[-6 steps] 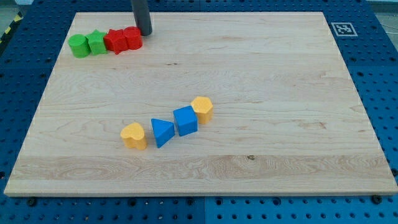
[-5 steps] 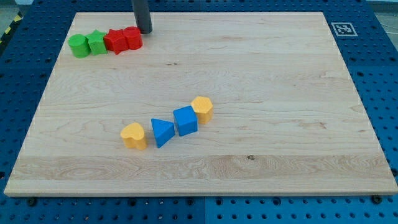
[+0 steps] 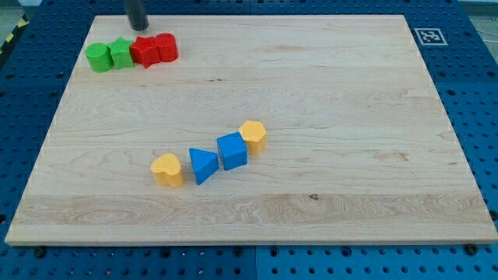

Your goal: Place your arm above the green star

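Eight blocks — wooden board [image 3: 350,101]

Lab bench, blue pegboard [image 3: 31,62], fiducial marker [image 3: 429,36], wooden board [image 3: 327,93]

Eight small blocks in all: two green [image 3: 98,57] [image 3: 120,53], two red [image 3: 144,51] [image 3: 166,47], two blue [image 3: 203,165] [image 3: 232,151], two yellow [image 3: 167,169] [image 3: 253,135].

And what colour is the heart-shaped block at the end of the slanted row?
Yellow. The heart block sits at the row's left end, beside the blue triangle, seen clearly in the camera view.
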